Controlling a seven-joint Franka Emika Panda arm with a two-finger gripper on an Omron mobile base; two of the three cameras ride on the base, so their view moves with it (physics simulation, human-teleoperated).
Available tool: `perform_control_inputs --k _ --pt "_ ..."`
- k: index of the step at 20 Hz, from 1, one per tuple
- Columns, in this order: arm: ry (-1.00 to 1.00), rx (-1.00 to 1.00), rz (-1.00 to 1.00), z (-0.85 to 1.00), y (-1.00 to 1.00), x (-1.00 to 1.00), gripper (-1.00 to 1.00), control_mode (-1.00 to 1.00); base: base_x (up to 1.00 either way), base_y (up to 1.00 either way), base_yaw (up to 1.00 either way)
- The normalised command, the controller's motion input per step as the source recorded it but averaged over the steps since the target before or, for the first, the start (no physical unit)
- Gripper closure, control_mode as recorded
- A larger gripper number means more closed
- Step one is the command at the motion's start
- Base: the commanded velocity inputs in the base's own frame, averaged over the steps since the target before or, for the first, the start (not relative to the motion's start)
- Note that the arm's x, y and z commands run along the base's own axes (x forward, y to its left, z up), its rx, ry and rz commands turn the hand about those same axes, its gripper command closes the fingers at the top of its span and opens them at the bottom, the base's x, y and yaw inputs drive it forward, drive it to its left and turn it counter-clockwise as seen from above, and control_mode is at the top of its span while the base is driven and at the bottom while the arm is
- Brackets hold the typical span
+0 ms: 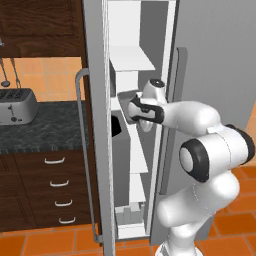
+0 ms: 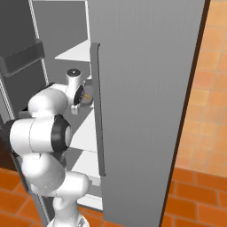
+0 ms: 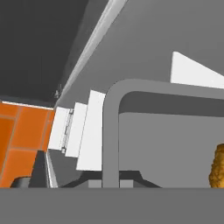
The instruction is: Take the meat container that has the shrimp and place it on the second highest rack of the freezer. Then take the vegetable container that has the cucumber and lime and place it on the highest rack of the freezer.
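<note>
Left base view: arm reaches into the open freezer (image 1: 131, 125), pincer (image 1: 125, 111) at a middle white shelf (image 1: 131, 59) level, carrying a grey tray whose edge shows by the wrist.

Right base view: wrist tucked behind the door's bar handle (image 2: 98, 111), hand between shelves.

Hand view: pincer clamped narrow on the rim of the grey container (image 3: 131, 94); orange-brown piece (image 3: 217, 166) inside, probably the shrimp's meat container. Likely step one, placing. Next: slide in level, set down on the second highest rack, release.
</note>
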Motion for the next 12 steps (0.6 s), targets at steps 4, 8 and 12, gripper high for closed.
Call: perform_control_inputs --k 4,8,12 --pt "0.0 0.0 -0.08 -0.06 0.0 0.79 1.0 -1.0 0.0 0.0 0.0" --pt "0.01 -0.03 -0.1 -0.2 0.0 0.76 1.0 -1.0 0.0 0.0 0.0" --pt "0.03 -0.02 -0.08 -0.33 0.0 0.84 1.0 -1.0 0.0 0.0 0.0"
